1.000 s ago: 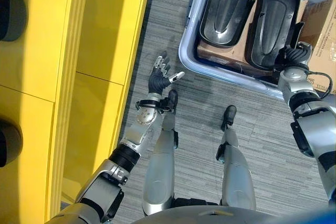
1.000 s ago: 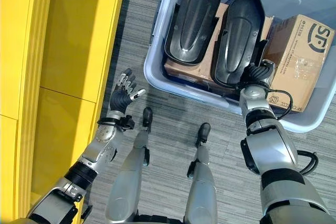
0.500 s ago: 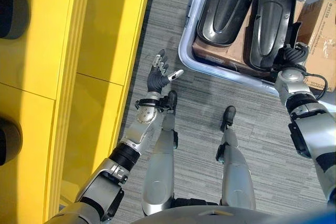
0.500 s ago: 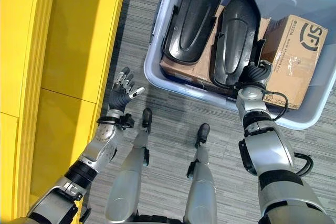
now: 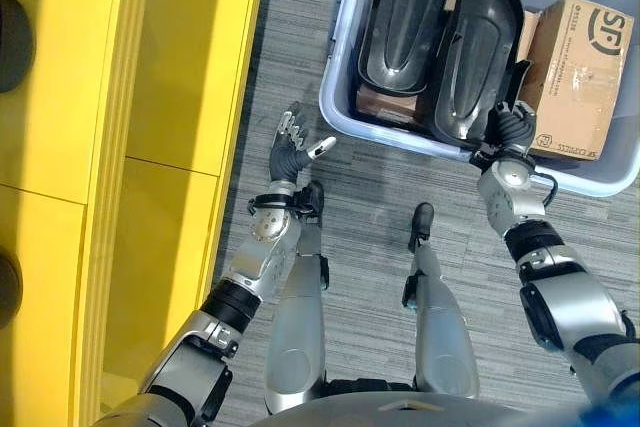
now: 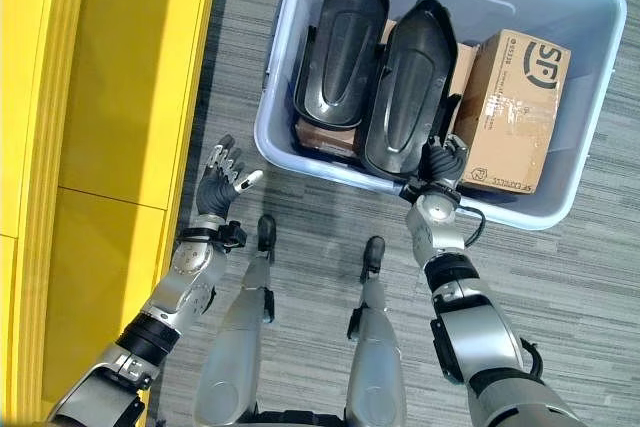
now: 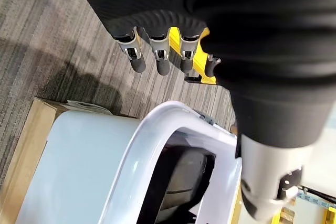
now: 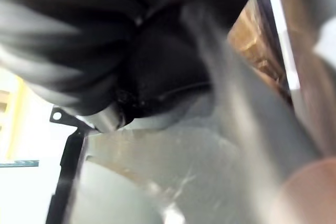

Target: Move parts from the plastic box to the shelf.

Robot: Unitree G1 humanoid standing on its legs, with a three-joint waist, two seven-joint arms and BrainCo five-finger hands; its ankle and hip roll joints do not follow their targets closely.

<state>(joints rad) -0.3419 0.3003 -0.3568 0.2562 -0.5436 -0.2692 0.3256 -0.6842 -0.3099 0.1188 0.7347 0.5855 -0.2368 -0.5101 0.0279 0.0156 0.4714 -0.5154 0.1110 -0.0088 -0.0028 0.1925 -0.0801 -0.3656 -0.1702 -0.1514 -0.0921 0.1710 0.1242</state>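
Observation:
A pale blue plastic box (image 5: 334, 115) stands on the carpet at the upper right. Two long black moulded parts lie side by side in it, the left part (image 5: 405, 19) and the right part (image 5: 478, 52), on top of brown cardboard. My right hand (image 5: 512, 127) reaches over the box's near rim to the near end of the right part; its dark cover hides its fingers. My left hand (image 5: 290, 152) hangs open with spread fingers (image 7: 157, 59) over the carpet, between the yellow shelf (image 5: 170, 97) and the box.
A taped cardboard carton (image 5: 575, 72) fills the box's right end. Dark rounded parts (image 5: 10, 42) sit on the shelf at the far left edge. Grey carpet (image 5: 370, 197) lies between the shelf and the box.
The camera has moved, so the box shows further left and more fully. My right hand stays at the right part's near end. My left hand stays open.

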